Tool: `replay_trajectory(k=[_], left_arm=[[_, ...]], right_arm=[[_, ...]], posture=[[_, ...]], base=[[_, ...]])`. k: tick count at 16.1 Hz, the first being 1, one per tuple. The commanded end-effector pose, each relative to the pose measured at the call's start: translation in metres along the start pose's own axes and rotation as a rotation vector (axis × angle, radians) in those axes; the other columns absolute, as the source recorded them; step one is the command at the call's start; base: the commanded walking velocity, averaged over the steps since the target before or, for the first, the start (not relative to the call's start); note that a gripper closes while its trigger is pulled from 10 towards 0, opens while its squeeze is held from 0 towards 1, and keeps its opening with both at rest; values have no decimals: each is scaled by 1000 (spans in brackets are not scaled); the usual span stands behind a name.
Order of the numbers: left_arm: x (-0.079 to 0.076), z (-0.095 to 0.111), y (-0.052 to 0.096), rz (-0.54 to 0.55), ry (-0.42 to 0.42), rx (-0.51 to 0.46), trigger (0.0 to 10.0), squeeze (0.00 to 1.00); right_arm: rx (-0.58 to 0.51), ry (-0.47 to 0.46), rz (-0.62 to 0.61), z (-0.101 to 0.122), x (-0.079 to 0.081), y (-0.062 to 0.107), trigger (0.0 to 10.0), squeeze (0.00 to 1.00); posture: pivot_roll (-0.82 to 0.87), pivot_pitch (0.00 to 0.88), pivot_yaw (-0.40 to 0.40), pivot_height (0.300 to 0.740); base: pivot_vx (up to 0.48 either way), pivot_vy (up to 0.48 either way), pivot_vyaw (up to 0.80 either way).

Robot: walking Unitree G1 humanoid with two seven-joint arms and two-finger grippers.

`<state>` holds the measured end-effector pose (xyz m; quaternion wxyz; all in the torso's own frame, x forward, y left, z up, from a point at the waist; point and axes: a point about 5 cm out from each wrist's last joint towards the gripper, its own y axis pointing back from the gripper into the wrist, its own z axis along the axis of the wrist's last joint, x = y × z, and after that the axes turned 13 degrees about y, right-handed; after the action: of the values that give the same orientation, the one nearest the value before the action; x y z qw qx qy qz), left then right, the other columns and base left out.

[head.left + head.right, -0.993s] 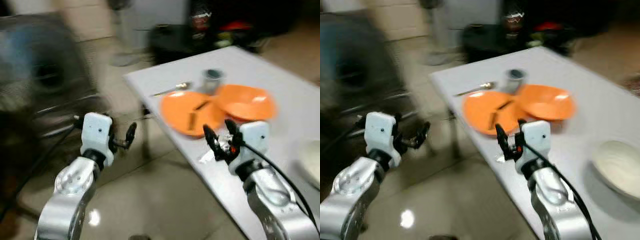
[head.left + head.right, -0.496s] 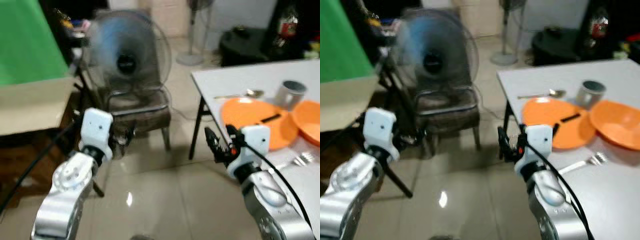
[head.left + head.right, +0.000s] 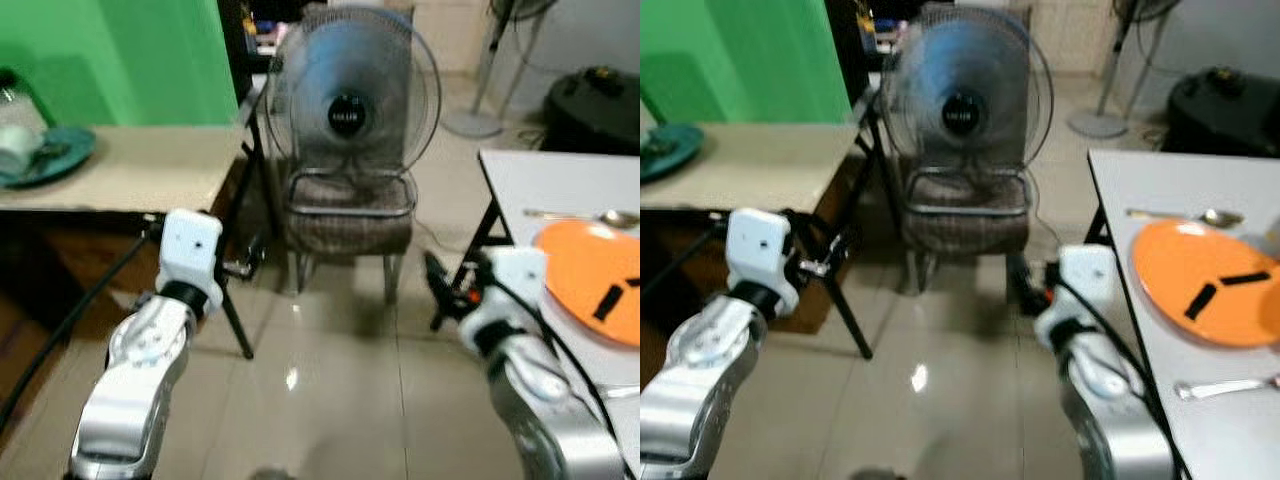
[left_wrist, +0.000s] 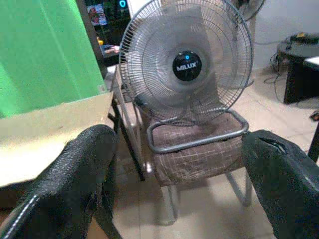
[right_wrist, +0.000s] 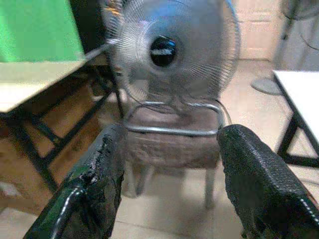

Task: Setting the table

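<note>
Two grippers, both empty. Left gripper (image 4: pixel 174 179) has its fingers (image 4: pixel 75 174) spread wide, framing the fan and chair. Right gripper (image 5: pixel 169 184) is likewise spread wide, nothing between the textured black fingers (image 5: pixel 259 184).

Task items sit at the right edge of the head views: an orange plate (image 3: pixel 1200 280), round, flat and glossy, carrying two short dark strips (material not resolvable, frame soft). It rests on the pale smooth tabletop (image 3: pixel 1140 180). One metal spoon (image 3: pixel 1185 215) lies just beyond the plate; a second piece of silver cutlery (image 3: pixel 1225 387) lies nearer the lower right corner, possibly a fork, too blurred to tell.

Risks, as judged from this pose:
- Fan (image 3: pixel 345 95), a round wire-cage type with a dark hub, stands on the chair (image 3: pixel 350 215) (tubular metal frame, brown woven seat) at frame centre. An arm swinging at this height could catch the cage and tip it off the seat.
- Right arm hangs near the tabletop corner at right; a turn toward the plate could strike the edge or sweep the cutlery off.
- Floor (image 3: pixel 330 400) is glossy tile with a light reflection; footing is possibly slick.
- Beige counter (image 3: pixel 130 165), upper left, carries a teal dish (image 3: pixel 45 160) near its edge; the left elbow passes close by.
</note>
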<state>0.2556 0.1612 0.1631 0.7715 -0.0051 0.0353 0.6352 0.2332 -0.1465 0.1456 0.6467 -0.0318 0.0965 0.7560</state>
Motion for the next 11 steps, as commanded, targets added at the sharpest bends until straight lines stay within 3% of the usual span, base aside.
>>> replay_trajectory(k=[1,11], left_arm=[[1,2,-1,26,25,-11,10000,0],[1,4,-7,17,46,-8,10000,0]], right_arm=[[11,3,-8,2,-5,-2,10000,0],[30,17,-46,7,-14,-2,10000,0]], posture=[[67,0,17,740],[41,0,38,740]], base=[[0,304,0],[0,355,0]])
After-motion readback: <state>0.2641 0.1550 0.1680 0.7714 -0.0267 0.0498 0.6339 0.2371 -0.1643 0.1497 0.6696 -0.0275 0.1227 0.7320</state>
